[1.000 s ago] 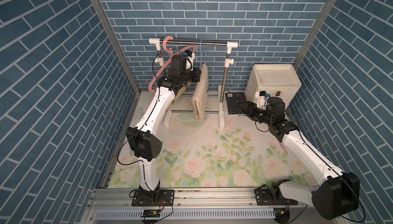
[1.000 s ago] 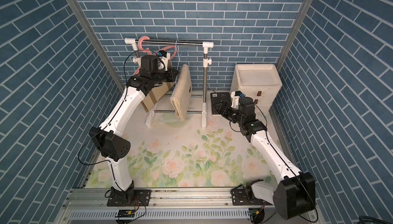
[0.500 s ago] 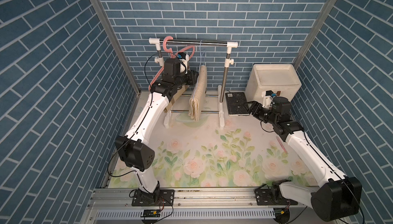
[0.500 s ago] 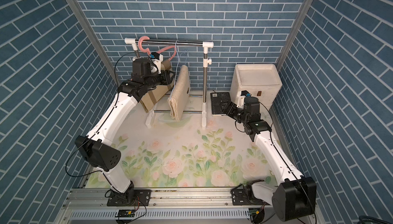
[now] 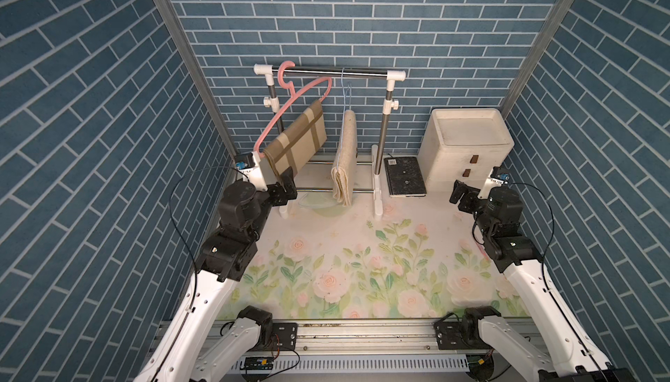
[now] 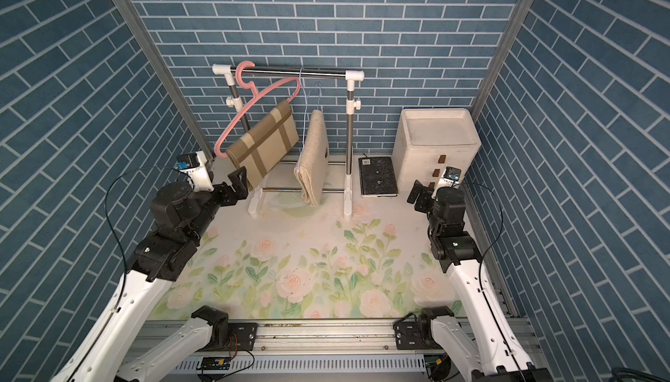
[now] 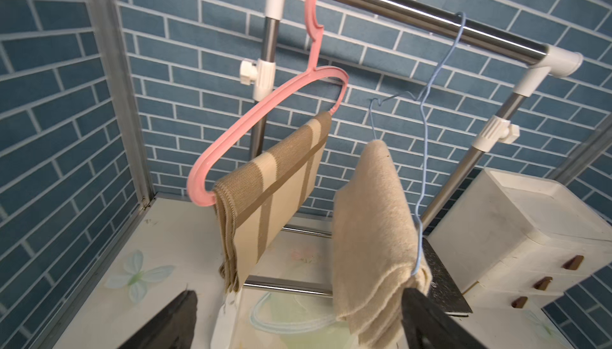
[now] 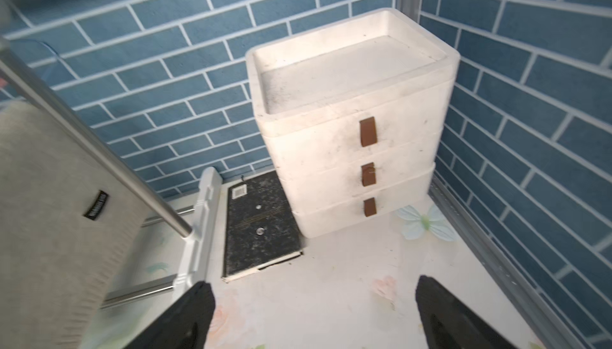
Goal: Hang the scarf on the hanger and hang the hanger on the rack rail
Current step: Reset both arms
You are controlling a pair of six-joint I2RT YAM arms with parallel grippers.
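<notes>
Left gripper [image 7: 298,297], jaws wide and empty, sits just near-left of the scarf [image 7: 275,195]. The scarf is draped over the tilted pink hanger [image 7: 198,196], which is hooked on the rack [image 7: 414,16] at far left. Right gripper [image 8: 314,284], likewise wide and empty, faces the drawers [image 8: 314,152] at far right.

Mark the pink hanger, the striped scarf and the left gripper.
pink hanger [image 7: 194,187]: left wrist view, on its lower bend.
striped scarf [image 7: 275,195]: left wrist view, middle of the draped cloth.
left gripper [image 5: 286,186]: a top view, midway between its open fingertips.
</notes>
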